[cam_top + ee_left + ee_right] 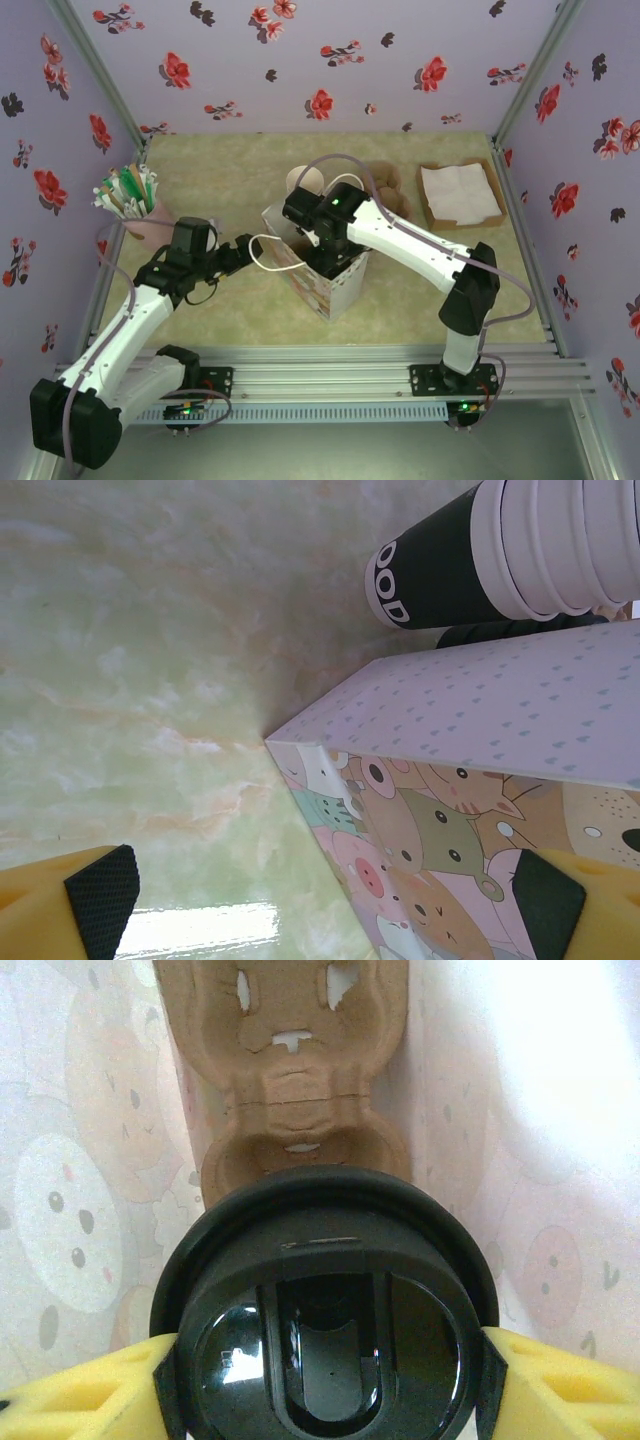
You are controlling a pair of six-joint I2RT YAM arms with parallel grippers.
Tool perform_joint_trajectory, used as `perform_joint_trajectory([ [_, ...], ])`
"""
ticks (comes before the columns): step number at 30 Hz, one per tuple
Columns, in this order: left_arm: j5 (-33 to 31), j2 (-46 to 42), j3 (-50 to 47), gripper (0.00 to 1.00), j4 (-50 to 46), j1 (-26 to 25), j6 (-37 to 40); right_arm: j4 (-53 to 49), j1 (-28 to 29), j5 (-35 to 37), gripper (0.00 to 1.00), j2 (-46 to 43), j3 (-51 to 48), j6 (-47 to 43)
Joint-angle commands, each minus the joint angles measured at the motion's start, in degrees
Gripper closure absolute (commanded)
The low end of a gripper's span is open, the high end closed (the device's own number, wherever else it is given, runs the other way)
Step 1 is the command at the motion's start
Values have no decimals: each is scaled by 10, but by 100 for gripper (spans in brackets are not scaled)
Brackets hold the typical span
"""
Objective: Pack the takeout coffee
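While the table (pixel 230 170) carries a napkin tray (pixel 460 195) far right and a straw cup (pixel 135 205) at left, the cartoon-printed bag (pixel 335 285) stands at centre with the right arm (pixel 420 245) reaching down into it. Inside the bag: cardboard carrier (pixel 285 1090) on the bottom, coffee (pixel 325 1300) above one end of it (contact not discernible), clamped at its sides by the right gripper (pixel 325 1385). Left gripper (pixel 322 900) spread wide and empty at the bag's left side; cup stack (pixel 540 540) lies just beyond the bag.
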Motion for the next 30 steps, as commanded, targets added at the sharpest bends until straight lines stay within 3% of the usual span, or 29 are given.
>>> perform_joint_trajectory([
  [1,-8,-6,4,1,-9,5,13,9,-3,10,32,-19,-8,10],
  [30,-7,-1,5,1,-2,9,18,51,-4,-9,32,-16,-44,16],
])
